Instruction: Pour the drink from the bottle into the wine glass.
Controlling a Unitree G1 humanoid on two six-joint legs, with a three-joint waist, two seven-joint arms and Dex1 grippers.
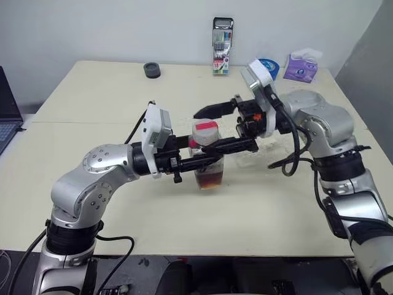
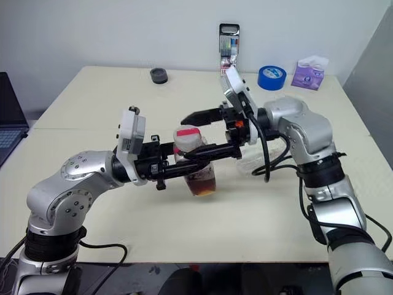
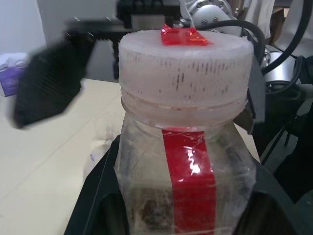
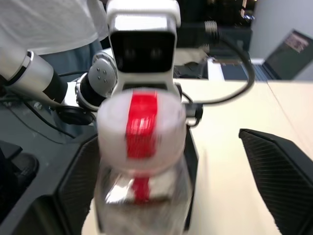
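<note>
While the left tool (image 1: 206, 161) is clamped around the body of the bottle (image 1: 207, 161), holding it upright just above the counter (image 1: 264, 215), the right tool (image 1: 230, 126) stands with its fingers spread wide on either side of the cap (image 1: 205, 131), one finger (image 1: 216, 109) behind it and the other across the bottle's neck at the front; whether that one touches, I cannot tell.

Bottle: clear plastic, wide neck, red vertical label strip down the side, visible in the left wrist view (image 3: 188, 181). Cap is whitish, ribbed, with a red patch on top, still on. The drink (image 1: 209, 180) is dark red-brown, a small amount sitting in the bottom of the bottle. Bottle hangs over the middle of the counter, between the two arms.

Around: something clear lies on the counter by the right arm, too faint to identify. At the far edge stand a pen pack (image 1: 222, 54), a blue tape roll (image 1: 270, 65), a purple tissue pack (image 1: 301, 66) and a small dark round object (image 1: 151, 70), all well apart from the bottle. A laptop (image 1: 7, 117) sits at the far left edge. A person in a white shirt (image 4: 54, 22) shows in the right wrist view behind the left arm.
</note>
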